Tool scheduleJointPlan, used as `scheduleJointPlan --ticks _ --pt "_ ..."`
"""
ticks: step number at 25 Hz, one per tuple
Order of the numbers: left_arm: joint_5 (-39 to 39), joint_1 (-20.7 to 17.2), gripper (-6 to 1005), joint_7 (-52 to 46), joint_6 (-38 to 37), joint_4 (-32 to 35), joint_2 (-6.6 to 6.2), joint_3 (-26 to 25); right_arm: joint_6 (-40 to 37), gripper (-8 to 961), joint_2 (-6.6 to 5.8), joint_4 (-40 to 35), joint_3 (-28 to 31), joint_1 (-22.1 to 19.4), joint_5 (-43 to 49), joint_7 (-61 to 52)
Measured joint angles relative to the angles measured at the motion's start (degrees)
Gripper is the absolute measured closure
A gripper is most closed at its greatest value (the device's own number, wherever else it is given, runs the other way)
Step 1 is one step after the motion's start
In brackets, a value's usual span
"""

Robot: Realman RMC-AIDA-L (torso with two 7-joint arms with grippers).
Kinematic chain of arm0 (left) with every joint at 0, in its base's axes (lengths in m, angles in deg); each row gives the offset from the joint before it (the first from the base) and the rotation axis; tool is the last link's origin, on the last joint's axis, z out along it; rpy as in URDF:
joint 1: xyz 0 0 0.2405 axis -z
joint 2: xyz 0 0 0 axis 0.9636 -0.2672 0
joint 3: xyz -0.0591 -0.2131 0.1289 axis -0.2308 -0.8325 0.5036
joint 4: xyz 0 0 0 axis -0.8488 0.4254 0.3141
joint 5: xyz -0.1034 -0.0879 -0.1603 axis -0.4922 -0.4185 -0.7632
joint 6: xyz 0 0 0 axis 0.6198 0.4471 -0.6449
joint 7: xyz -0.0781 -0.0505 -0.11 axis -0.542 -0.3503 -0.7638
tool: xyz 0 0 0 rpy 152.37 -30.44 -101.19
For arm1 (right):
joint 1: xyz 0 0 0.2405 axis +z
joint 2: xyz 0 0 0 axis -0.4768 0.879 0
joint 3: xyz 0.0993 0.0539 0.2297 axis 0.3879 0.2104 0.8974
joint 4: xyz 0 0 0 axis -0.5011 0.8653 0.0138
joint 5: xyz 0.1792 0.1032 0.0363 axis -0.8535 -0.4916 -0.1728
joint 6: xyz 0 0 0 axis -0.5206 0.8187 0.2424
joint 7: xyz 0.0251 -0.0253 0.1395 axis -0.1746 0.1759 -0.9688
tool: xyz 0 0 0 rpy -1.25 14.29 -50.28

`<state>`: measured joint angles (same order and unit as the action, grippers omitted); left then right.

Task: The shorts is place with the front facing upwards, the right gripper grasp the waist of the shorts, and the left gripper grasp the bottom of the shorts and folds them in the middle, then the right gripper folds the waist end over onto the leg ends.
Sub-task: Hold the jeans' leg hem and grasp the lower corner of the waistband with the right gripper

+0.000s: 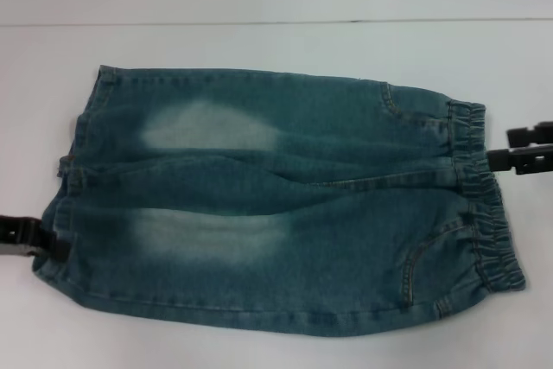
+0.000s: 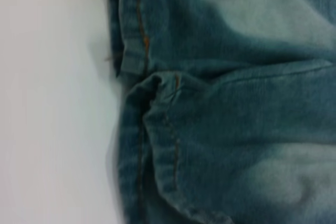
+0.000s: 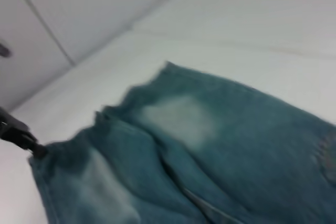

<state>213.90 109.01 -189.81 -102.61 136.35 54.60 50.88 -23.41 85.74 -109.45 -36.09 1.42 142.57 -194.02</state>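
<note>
- At the centre of the white table (image 1: pixel 259 347), one pair of shorts (image 1: pixel 285 205) lies flat, front side up, spread from 9 o'clock to 3 o'clock in the head view.
- Nearest the robot is one leg with a pale faded patch (image 1: pixel 207 235) on the thigh; the leg behind it carries a second pale patch (image 1: pixel 203 127), making two patches in all.
- A creased seam runs between the two legs through the middle of the cloth.
- At 9 o'clock sits the bottom of the shorts (image 1: pixel 73 157), two straight hemmed leg openings with orange-tan stitching; the left wrist view shows these two cuffs meeting, one slightly overlapping the other.
- At 3 o'clock sits the one gathered elastic waistband (image 1: pixel 484 196), puckered along its length, with a curved front pocket seam on each side beside it, two in total.
- The left gripper (image 1: pixel 34 239) is at 8 o'clock, touching the hem of the nearer leg; whether its fingers are spread or pinching the denim cannot be told.
- The right gripper (image 1: pixel 523 151) is at 3 o'clock, just beside the far part of the waistband, its black fingers pointing toward the cloth; they are spread.
- Farthest off, at 12 o'clock, a thin seam line crosses the table behind the shorts.
</note>
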Motion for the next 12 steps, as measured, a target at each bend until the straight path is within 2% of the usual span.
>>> scheduleJointPlan --ticks 5,12 --pt "-0.88 1.25 998 0.05 0.11 0.0 -0.02 -0.11 -1.99 133 -0.37 -4.48 -2.17 2.07 10.39 -5.54" --pt "-2.48 2.27 999 0.35 1.28 -0.01 -0.02 0.29 -6.06 134 -0.04 -3.67 -5.78 6.04 23.03 -4.45"
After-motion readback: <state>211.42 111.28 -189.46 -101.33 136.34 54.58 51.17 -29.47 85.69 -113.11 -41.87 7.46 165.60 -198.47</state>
